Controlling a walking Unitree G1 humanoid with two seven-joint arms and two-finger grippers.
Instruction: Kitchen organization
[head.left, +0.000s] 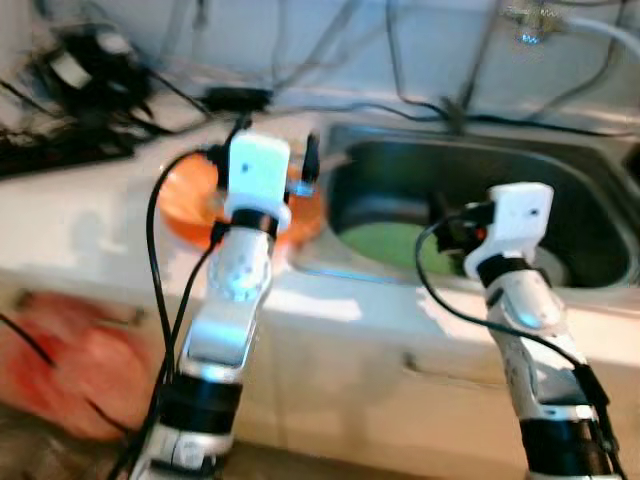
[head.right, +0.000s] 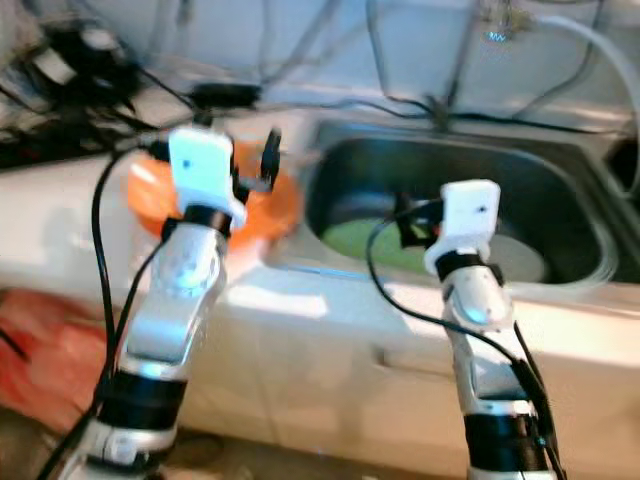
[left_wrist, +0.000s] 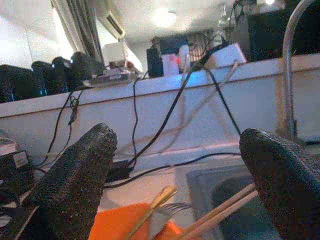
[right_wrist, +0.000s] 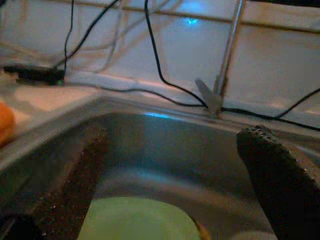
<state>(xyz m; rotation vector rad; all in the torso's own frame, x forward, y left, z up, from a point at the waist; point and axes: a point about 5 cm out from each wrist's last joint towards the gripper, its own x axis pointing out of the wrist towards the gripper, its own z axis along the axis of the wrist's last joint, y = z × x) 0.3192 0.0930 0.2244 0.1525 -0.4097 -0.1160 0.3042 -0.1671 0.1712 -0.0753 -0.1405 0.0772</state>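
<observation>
An orange dish (head.left: 185, 205) sits on the white counter left of the steel sink (head.left: 590, 200). My left gripper (left_wrist: 177, 175) hovers over it, open, with wooden chopsticks (left_wrist: 220, 210) and a fork (left_wrist: 170, 207) lying on the orange dish (left_wrist: 120, 225) below its fingers. A green plate (head.left: 385, 245) lies in the sink bottom. My right gripper (right_wrist: 170, 180) is held open above the sink's near side, over the green plate (right_wrist: 135, 220), with nothing between its fingers.
Black cables (head.left: 420, 105) and a power strip (head.left: 60, 150) run along the back wall and counter. A faucet (right_wrist: 225, 65) stands behind the sink. A grey plate (head.right: 515, 255) lies beside the green one. A reddish object (head.left: 70, 370) lies low on the left.
</observation>
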